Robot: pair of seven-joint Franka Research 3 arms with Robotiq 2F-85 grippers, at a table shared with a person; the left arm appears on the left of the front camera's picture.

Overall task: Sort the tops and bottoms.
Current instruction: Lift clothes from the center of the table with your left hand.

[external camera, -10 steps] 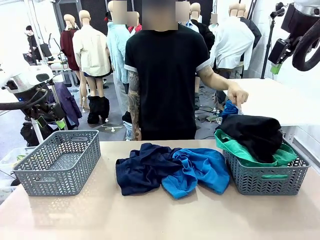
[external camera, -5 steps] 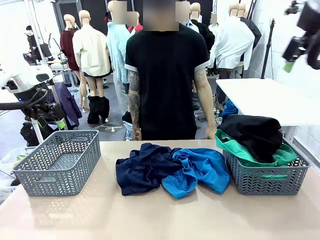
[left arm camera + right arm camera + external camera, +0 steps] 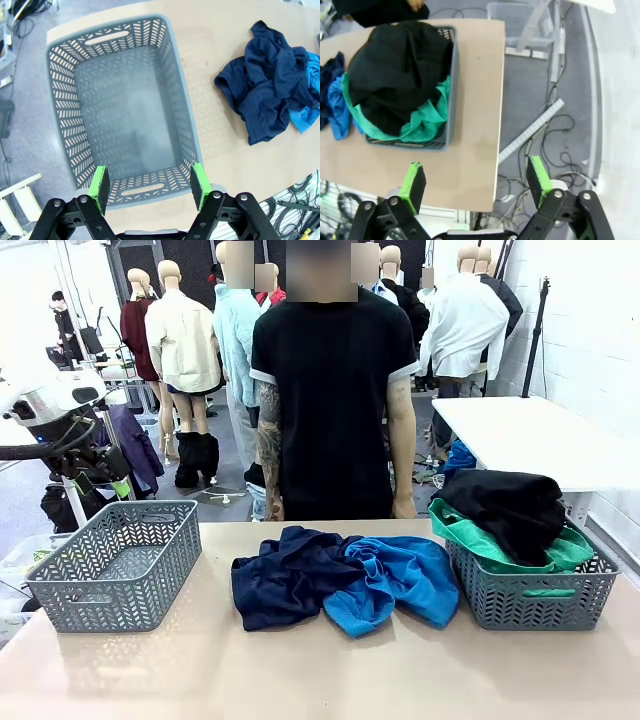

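A navy garment (image 3: pixel 285 578) and a bright blue garment (image 3: pixel 398 580) lie crumpled side by side at the table's middle. A black garment (image 3: pixel 502 506) is heaped on an emerald green garment (image 3: pixel 492 548) in the right grey basket (image 3: pixel 530 602). My left gripper (image 3: pixel 148 186) hangs open and holds nothing, above the near end of the bare left basket (image 3: pixel 176 85); the navy garment (image 3: pixel 265 95) lies off to the side. High over the table's right edge my right gripper (image 3: pixel 475 182) is open with nothing in it. It looks down on the black garment (image 3: pixel 395 65) and green garment (image 3: pixel 426 120).
A person (image 3: pixel 330 390) stands at the far side of the table, arms hanging down. The left basket (image 3: pixel 115 565) sits at the table's left end. Past the table's right edge (image 3: pixel 495 125) the floor holds cables and a clear bin. A white table (image 3: pixel 530 435) stands behind at the right.
The person's hand dropped to the side. My right arm moved out of the front view's top right corner. The left arm stayed still.
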